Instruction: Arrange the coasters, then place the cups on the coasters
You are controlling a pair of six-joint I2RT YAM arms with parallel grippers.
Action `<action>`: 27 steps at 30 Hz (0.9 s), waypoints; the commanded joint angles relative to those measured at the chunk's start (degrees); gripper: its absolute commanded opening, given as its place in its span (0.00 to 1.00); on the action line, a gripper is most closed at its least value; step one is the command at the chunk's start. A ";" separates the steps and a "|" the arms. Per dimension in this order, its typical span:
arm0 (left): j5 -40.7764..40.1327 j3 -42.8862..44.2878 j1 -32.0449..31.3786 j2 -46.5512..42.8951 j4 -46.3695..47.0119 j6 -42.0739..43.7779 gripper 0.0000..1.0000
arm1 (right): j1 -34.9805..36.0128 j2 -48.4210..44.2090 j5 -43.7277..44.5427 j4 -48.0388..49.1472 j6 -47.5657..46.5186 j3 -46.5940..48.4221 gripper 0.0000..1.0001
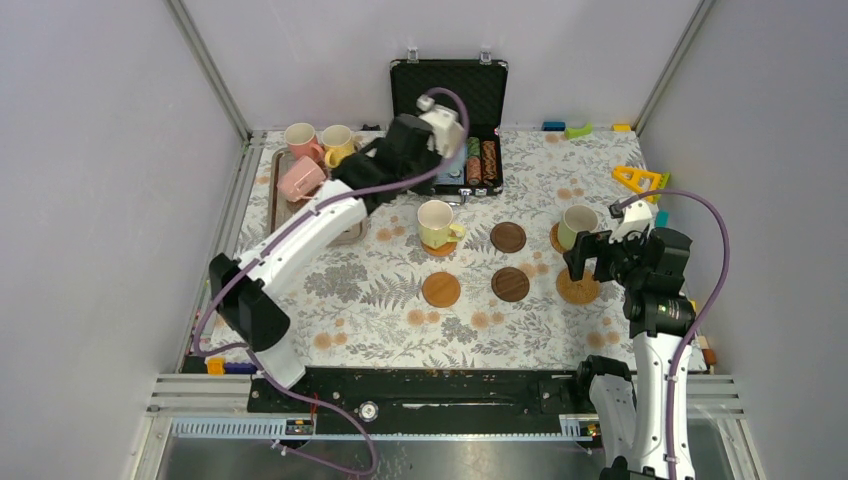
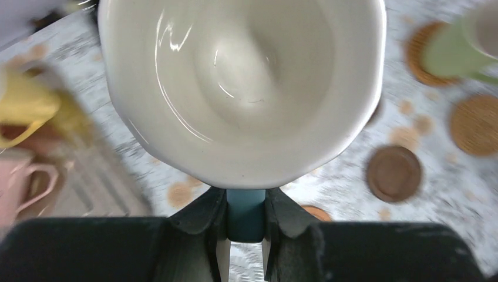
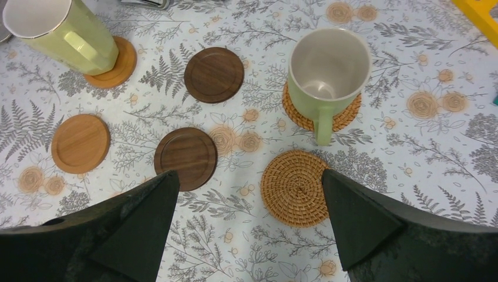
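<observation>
As seen from above, first the floral worktop (image 1: 370, 300), carrying everything. At its back edge, an open black case (image 1: 480, 85) with poker chips (image 1: 481, 160) inside. At the left, a silver tray (image 1: 272, 200) with two pink cups (image 1: 300, 140) and one yellow cup (image 1: 338, 143). Reaching from the near left corner toward the case, the left arm (image 1: 300, 235); standing at the near right, the right arm (image 1: 655, 380).

Then the cups in play. Held in the air by the left pincer (image 2: 245, 205): a blue-handled cup (image 2: 241, 88), mouth up, white inside, clamped narrowly on the handle, with the handle pointing back into the pincer. Seated already: a pale yellow-green cup (image 3: 64, 32) on an orange coaster (image 3: 117, 73), and a pale green cup (image 3: 329, 64) on a woven coaster (image 3: 292, 111).

Then the bare discs: two dark brown coasters (image 3: 214, 74), a tan wooden coaster (image 3: 80, 143) and a second woven coaster (image 3: 295, 188). From the carried cup, all four toward the near side and to the right. Closest to the left arm: the dark brown pair and the tan one. Hovering high up near the free woven one, the right pincer (image 3: 248, 176), spread wide and holding nothing.

Probably next: bring the carried cup toward the bases, keep it upright, and lower it onto a bare disc in the middle.
</observation>
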 commanded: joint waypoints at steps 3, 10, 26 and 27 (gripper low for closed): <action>6.51 10.07 -9.86 5.89 0.26 2.97 0.00 | -0.08 -2.68 7.10 5.08 1.93 -0.69 1.00; 8.75 15.92 -12.84 15.98 -0.95 0.79 0.00 | -0.17 -5.42 21.36 8.77 3.84 -1.35 1.00; 9.62 18.99 -15.96 28.10 1.25 -0.25 0.00 | -0.43 -4.71 25.67 9.68 3.92 -1.52 1.00; 9.62 19.29 -15.92 28.56 1.21 -0.25 0.00 | -0.43 -4.67 25.55 9.64 3.84 -1.50 1.00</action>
